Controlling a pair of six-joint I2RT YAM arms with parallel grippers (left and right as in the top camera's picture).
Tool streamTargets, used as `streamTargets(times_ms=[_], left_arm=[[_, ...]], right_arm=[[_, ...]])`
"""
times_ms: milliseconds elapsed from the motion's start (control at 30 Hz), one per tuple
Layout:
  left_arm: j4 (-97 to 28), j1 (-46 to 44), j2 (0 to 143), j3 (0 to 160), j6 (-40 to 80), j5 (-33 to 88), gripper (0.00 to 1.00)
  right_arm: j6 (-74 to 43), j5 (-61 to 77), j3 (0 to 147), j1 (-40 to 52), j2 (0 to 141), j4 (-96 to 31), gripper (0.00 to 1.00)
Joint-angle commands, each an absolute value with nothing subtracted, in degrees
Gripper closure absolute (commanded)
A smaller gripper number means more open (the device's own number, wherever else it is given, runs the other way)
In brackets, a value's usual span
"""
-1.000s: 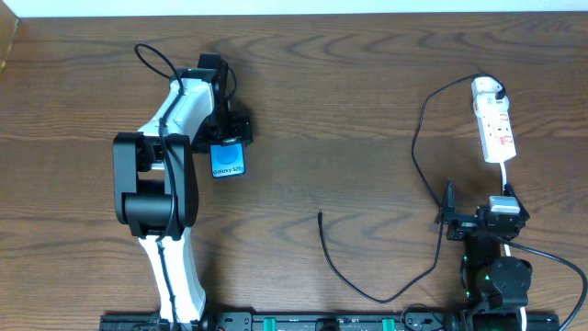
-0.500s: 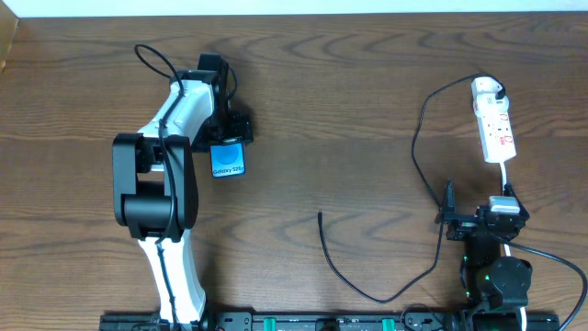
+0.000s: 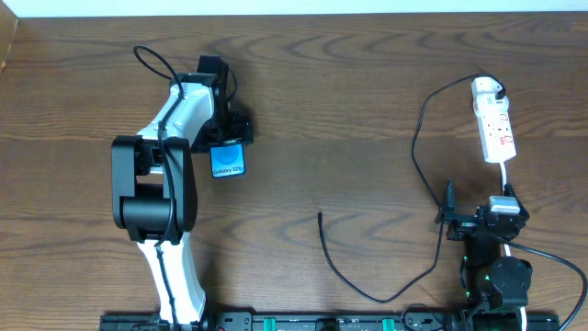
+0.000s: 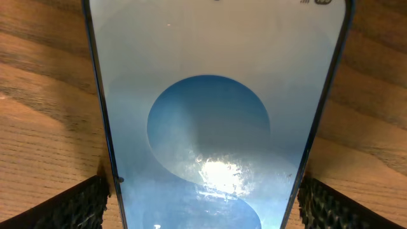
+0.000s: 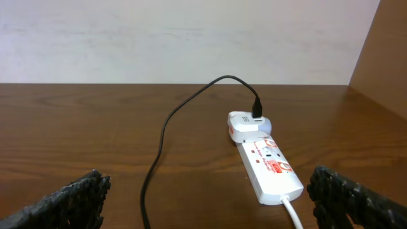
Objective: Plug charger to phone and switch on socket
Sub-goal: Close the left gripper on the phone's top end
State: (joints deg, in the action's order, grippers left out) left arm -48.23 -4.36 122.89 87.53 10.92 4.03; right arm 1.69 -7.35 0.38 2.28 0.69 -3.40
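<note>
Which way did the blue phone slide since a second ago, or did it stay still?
No, it has not moved. The phone lies on the same patch of the table in the overhead view, with the same gap to the socket as before.

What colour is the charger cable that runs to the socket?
The charger cable is black; the right wrist view shows it best.
</note>
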Motion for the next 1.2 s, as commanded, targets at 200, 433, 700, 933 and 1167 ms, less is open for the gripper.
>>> streamTargets(times_ms=[200, 433, 700, 933, 1167], left_arm=[[-46.11, -4.49, 124.73, 81.03, 11.75, 3.49, 0.05], [-45.87, -4.49, 124.73, 79.99, 11.73, 3.46, 0.05], [-45.87, -4.49, 124.73, 79.99, 11.73, 3.46, 0.05], [-45.89, -4.47, 124.73, 79.99, 11.73, 3.44, 0.05], [-45.91, -4.47, 124.73, 79.99, 11.70, 3.44, 0.05]], right_arm=[[0.89, -7.79, 0.32, 3.01, 0.32, -3.60, 0.01], [0.89, -7.81, 0.32, 3.01, 0.32, -3.57, 0.01], [0.89, -7.79, 0.32, 3.01, 0.32, -3.60, 0.01], [0.89, -7.79, 0.32, 3.01, 0.32, -3.60, 0.01], [0.89, -7.79, 0.32, 3.01, 0.32, -3.57, 0.01]])
